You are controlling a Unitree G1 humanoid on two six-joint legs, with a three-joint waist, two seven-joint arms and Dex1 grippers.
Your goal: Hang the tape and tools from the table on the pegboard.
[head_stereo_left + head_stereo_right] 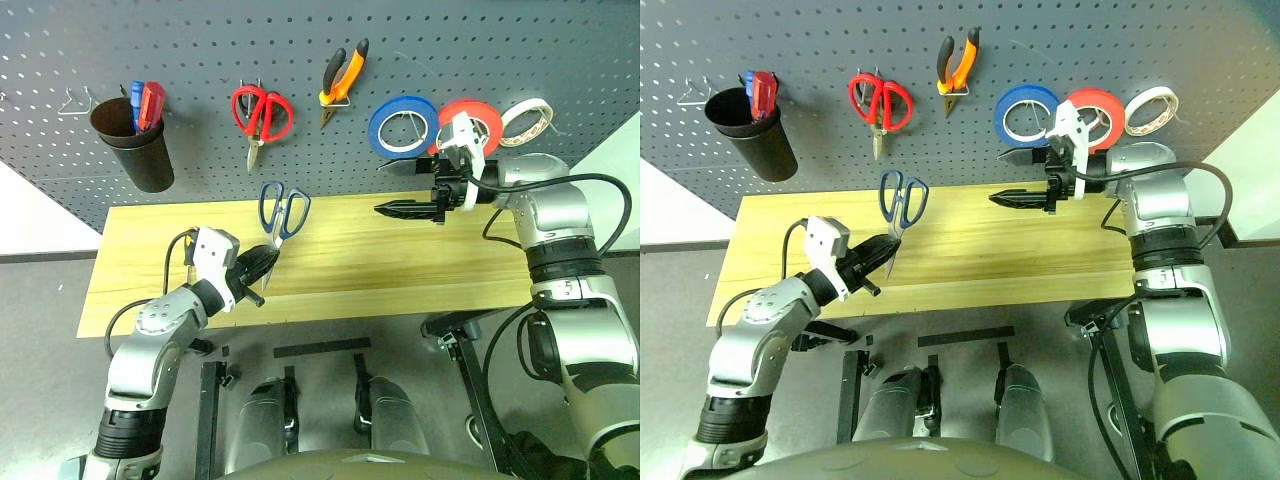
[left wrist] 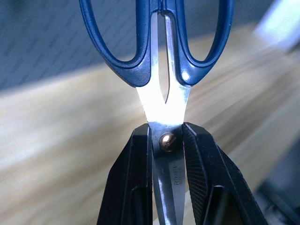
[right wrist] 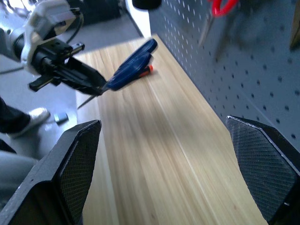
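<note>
Your left end effector [image 1: 262, 263] is clamped on the blue-handled scissors [image 1: 281, 216] at the pivot screw, lifted above the surface [image 1: 400, 260]. Their long axis runs upright, handles up toward the pegboard [image 1: 300, 40], blade tips down behind the fingers. Left to right on the board you see a black cup [image 1: 132, 143] with tools, red-handled scissors [image 1: 262, 115], orange-handled pliers [image 1: 342, 80], the blue tape [image 1: 403, 126], a red roll [image 1: 480, 118] and a white roll [image 1: 527, 121]. Your right end effector [image 1: 400, 188] hangs empty, jaws spread wide, before the blue tape. Something orange lies on the surface behind the scissors [image 3: 147, 70].
</note>
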